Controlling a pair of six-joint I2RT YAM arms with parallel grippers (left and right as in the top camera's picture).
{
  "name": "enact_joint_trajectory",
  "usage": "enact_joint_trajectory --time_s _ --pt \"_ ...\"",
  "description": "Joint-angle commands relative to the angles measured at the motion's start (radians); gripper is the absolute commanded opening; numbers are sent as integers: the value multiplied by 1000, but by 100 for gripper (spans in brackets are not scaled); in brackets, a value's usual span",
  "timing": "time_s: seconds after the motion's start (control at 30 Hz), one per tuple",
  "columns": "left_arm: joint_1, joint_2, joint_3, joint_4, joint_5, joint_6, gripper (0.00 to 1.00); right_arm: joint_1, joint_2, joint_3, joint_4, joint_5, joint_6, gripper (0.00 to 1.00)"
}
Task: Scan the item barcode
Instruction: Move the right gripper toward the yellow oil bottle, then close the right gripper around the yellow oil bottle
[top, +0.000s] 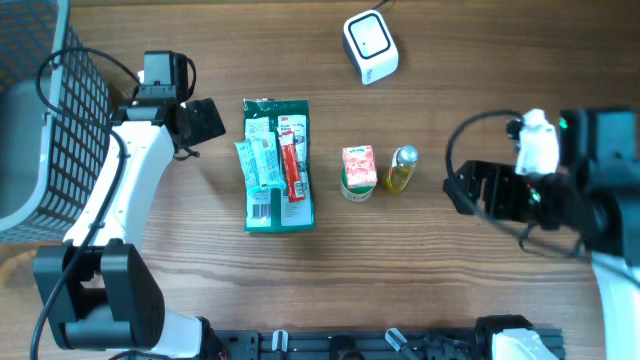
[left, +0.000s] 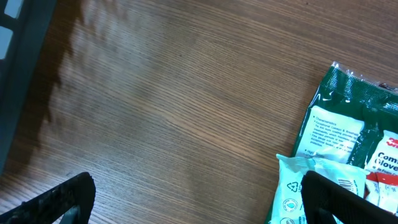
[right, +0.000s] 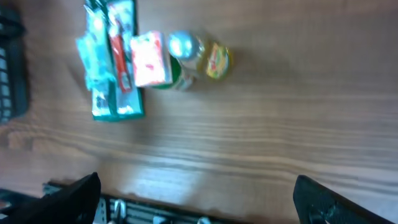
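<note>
- The left hand (top: 212, 120) is released and holds nothing. Its wrist view cuts off the green packet (top: 278, 165), and one finger (left: 336, 199) covers a corner.
- The right hand (top: 455, 188) is released and empty. Its wrist view is blurred, so labels are unreadable.
- Mid-bench (top: 470, 90), the packet's barcode label (top: 262, 208) faces up, its bars too small to read. The carton (top: 358, 165) and small bottle (top: 402, 170) stand beside the packet.
- The white scanner (top: 370, 45) sits at the far edge, well apart.

Flat green packet (top: 279, 165), white scanner (top: 371, 45) apart

left pincer (top: 207, 120) spread wide, empty — right pincer (top: 460, 188) likewise; both point inward, well apart
</note>
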Motion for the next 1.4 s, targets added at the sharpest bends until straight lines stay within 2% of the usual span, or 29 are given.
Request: enact_joint_trajectory --time_s 0.0,0.43,0.87,0.97,1.0,1.1,1.37 --pt "3 8 -5 0 -9 -1 100 28 89 12 13 -15 36 100" --pt "3 8 -5 0 -9 -2 100 274 315 11 209 238 303 100" --pt "3 8 -5 0 -9 -2 100 309 599 -2 317 273 330 100" --pt "3 8 -5 0 -9 -2 100 309 618 -2 319 264 349 88" --pt "3 8 -5 0 -9 -2 100 309 619 -2 317 264 350 75" --pt "3 8 -5 0 -9 -2 100 309 619 -2 314 262 349 57" --pt "3 8 -5 0 -9 -2 100 294 619 -1 314 262 344 46"
